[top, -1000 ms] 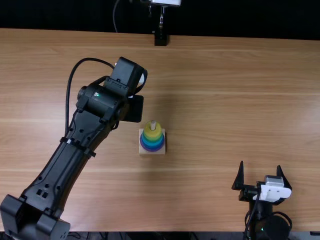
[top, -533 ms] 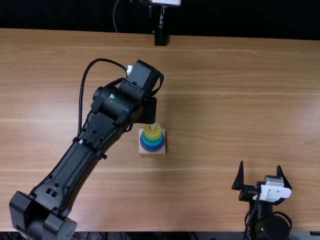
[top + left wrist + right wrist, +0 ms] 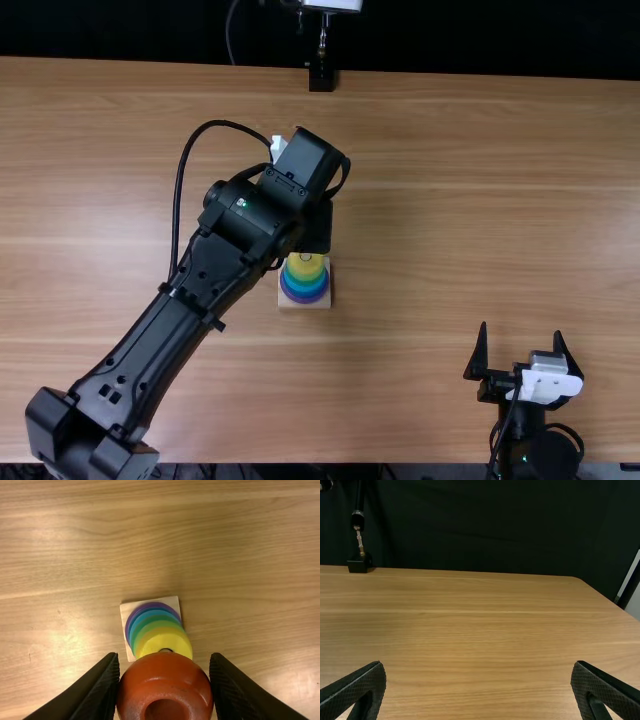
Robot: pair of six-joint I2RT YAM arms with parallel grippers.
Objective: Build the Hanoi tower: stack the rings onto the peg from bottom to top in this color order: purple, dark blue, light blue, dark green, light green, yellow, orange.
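**Orange ring pinched tight above the wooden base!**

Glossy, reddish and rounded, the orange ring (image 3: 165,677) sits squeezed between the fingers of the left gripper (image 3: 318,225), one pressed to each side, its dark round hollow showing. Look at that shine! Behind it, the square pale base (image 3: 173,603) carries a neat tapering pile: purple ring (image 3: 159,604) lowest, blue rings (image 3: 158,612) next, then green rings (image 3: 156,625), and a smooth yellow ring (image 3: 162,639) on top. From the wrist, the orange one overlaps the yellow's edge; whether they touch, I cannot tell.

And what a shift! A second ago the left arm (image 3: 140,360) had its gripper beyond the base and off to the left; now it has swung right, up over the base's far edge, covering most of the peg that stood in plain view. The pile hasn't budged. Neither has the right gripper (image 3: 521,330), right of the base and nearer the table's near edge, fingers spread wide with nothing between them.

Light brown wood grain streaks the table (image 3: 450,200) all around the base, with a soft glare beside it. Well beyond the base, a black-footed stand (image 3: 322,78) rises at the far edge, before a dark curtain (image 3: 495,525).
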